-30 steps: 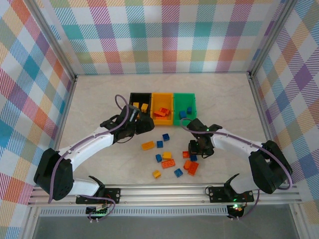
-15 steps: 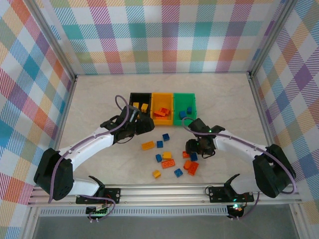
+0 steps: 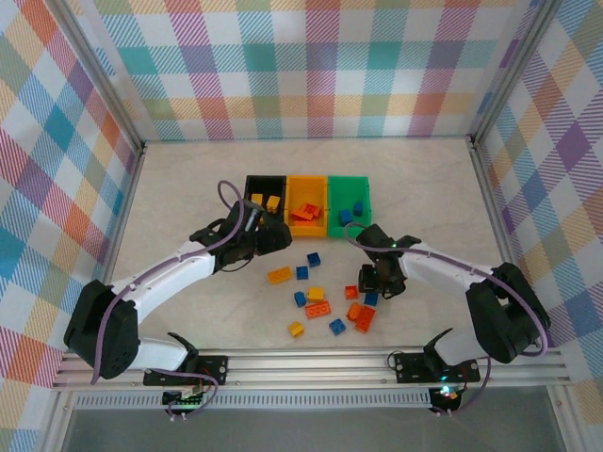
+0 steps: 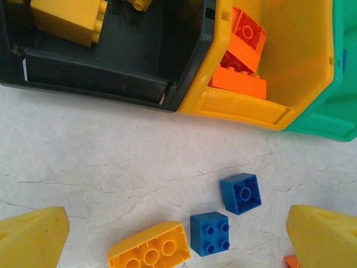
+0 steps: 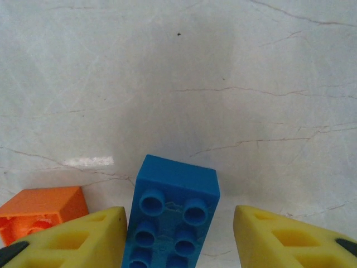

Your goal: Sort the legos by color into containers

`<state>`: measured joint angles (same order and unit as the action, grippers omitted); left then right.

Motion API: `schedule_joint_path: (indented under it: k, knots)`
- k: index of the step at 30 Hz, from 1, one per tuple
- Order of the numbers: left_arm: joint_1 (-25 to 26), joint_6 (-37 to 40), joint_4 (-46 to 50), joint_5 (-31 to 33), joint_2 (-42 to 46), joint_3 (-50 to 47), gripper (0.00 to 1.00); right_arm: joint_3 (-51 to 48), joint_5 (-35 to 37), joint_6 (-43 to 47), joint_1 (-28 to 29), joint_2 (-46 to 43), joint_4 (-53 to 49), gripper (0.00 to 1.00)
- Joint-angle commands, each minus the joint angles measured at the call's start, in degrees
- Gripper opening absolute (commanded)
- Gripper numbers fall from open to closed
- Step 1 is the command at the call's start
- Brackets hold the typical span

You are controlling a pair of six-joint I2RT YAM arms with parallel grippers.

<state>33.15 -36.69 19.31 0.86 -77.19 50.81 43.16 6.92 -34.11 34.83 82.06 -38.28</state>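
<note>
blue lego [image 5: 174, 209] between the wide-apart jaws of the right gripper [image 5: 179, 223], touching one side

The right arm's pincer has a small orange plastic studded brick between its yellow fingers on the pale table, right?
Not quite. The small plastic studded brick between the yellow fingers of the right pincer is blue, not orange, as the right wrist view shows. It does lie on the pale table.
</note>
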Motion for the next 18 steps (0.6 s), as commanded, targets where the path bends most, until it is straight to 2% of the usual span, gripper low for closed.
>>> schedule_joint_path:
  k: [1,6,10,14,18]
  knots:
    - [-0.27,0.2,0.54,-0.22,-0.17,0.1,1.0,-0.18,-1.37,-0.68,-0.11,2.31,0.28,0.53]
    - [-0.36,1.07,1.12,-0.09,-0.22,0.26,1.0,-0.38,-2.0,-0.46,-0.11,3.48,0.83,0.41]
    - [-0.45,1.48,1.36,-0.51,-0.12,0.16,1.0,1.93,-1.33,0.98,-0.2,0.26,0.11,0.36]
    - [-0.44,1.79,1.7,-0.81,0.66,-0.76,1.0,9.19,-0.85,4.45,-1.91,-2.05,-0.19,0.33]
    - [-0.36,1.38,1.2,-1.63,1.64,-2.83,1.0,19.02,-1.09,5.93,-4.95,2.55,2.18,0.33]
